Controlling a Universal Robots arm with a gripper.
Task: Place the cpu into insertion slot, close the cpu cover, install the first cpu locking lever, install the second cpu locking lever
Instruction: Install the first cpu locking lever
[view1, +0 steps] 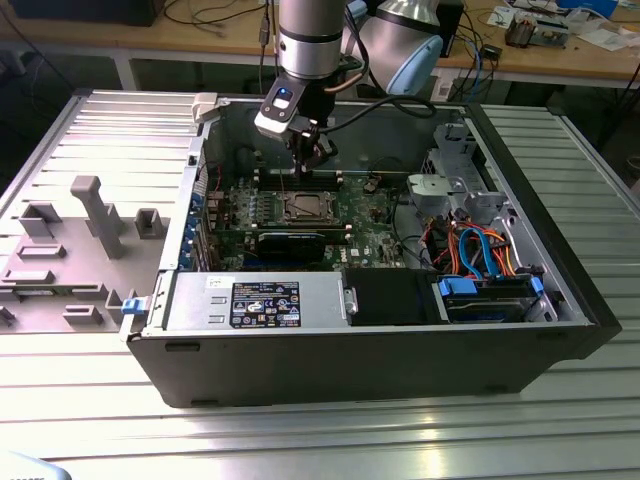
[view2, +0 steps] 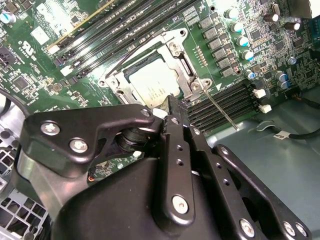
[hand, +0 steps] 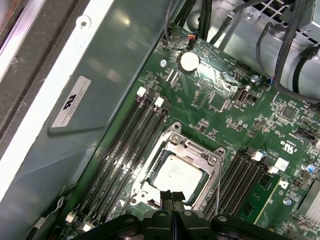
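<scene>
The cpu (view2: 151, 85) lies flat in the insertion slot (view1: 305, 207) on the green board, its silver top showing through the window of the cpu cover (view2: 186, 66). The cover lies down around the chip, as the first wrist view shows too: cpu (hand: 175, 174), cpu cover (hand: 192, 148). One thin wire locking lever (view2: 221, 111) sticks out from the socket's corner over the memory slots; another (view2: 131, 51) runs along the opposite side. My gripper (view2: 175, 106) hovers just over the socket's edge beside the chip, fingers shut with nothing between them; it also shows as gripper (hand: 173, 195) and gripper (view1: 308, 152).
Long memory slots (hand: 131, 145) flank the socket on both sides. The open case's metal wall (hand: 85, 100) stands close behind them. Cables and a drive cage (view1: 480, 230) fill the case at the exterior view's right. A grey fixture tray (view1: 70, 240) sits outside on the left.
</scene>
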